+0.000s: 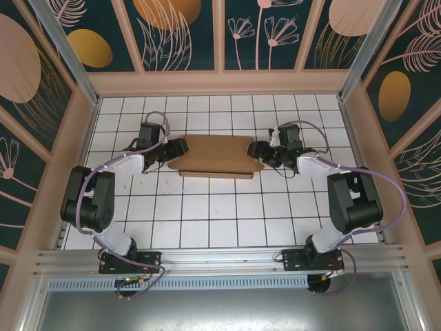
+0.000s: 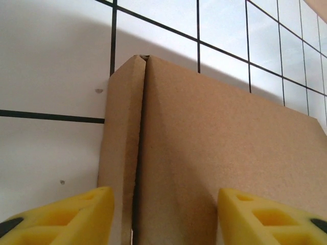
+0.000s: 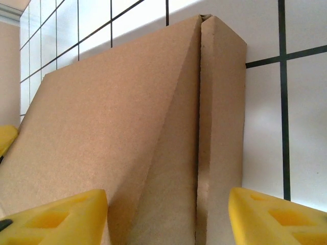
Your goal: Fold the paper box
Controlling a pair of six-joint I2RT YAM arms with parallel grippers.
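Observation:
The paper box (image 1: 215, 155) is a brown cardboard piece lying folded and low in the middle of the white tiled table. My left gripper (image 1: 182, 147) is at its left end and my right gripper (image 1: 257, 150) at its right end. In the left wrist view the box (image 2: 204, 143) shows a narrow side flap folded up along a seam, and the left gripper (image 2: 166, 219) is open, its yellow fingertips (image 2: 61, 217) spread over that end. From the right wrist, the box (image 3: 117, 127) shows the same seam, and the right gripper (image 3: 168, 219) straddles it, open, fingertips (image 3: 276, 217) wide apart.
The tiled table (image 1: 207, 214) is ringed by a low tan wall (image 1: 220, 84) at the back and on both sides. Both arm bases (image 1: 131, 258) stand at the near edge. Past the box's far end, a yellow finger of the left gripper (image 3: 6, 137) shows.

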